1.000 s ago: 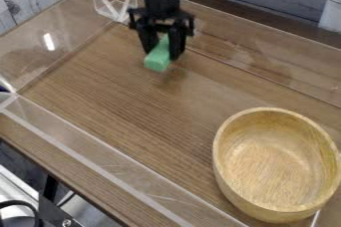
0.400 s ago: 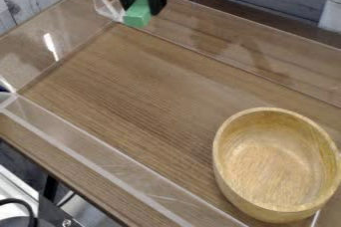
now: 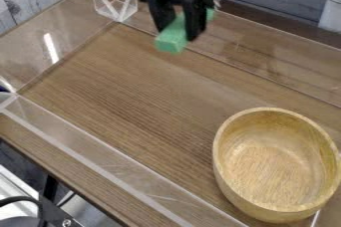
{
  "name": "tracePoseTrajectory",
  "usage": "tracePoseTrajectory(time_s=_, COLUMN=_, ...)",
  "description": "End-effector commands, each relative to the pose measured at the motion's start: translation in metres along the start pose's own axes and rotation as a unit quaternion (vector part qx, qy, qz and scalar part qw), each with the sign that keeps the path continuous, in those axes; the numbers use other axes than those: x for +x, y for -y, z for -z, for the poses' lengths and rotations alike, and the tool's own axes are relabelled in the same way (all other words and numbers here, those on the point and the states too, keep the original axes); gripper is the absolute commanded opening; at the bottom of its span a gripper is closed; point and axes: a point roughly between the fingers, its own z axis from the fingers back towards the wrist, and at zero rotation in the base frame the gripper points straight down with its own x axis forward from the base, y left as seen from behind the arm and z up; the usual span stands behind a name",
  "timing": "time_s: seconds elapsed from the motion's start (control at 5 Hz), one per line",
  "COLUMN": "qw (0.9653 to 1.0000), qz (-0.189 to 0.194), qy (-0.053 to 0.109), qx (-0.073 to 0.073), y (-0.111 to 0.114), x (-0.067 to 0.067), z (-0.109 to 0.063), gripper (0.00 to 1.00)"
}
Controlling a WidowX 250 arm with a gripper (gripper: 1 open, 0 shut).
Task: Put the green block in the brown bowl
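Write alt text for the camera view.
A black gripper holds a green block above a wooden table, near its far edge. An empty brown bowl sits at the near right, well apart from the block.

Smooth wooden brown bowl [image 3: 277, 163], woodgrain table [image 3: 134, 92]

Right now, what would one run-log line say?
gripper: shut on small light-green block, lifted | round tan wooden bowl: empty | step: carry
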Motion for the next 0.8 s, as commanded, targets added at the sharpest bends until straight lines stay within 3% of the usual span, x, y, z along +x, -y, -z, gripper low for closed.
tracePoseTrajectory(time_s=0.0, qw=0.9994, qz=0.031, qy=0.016, qx=0.007, y=0.037, x=-0.011, z=0.008, gripper=0.00)
tracePoseTrajectory(time_s=0.4, qw=0.9966, qz=0.083, qy=-0.005, qx=0.004, y=0.117, x=-0.024, z=0.051, gripper=0.00)
tracePoseTrajectory(time_s=0.6, qw=0.9955, qz=0.094, qy=-0.016, qx=0.005, y=0.141, x=-0.033, z=0.072, gripper=0.00)
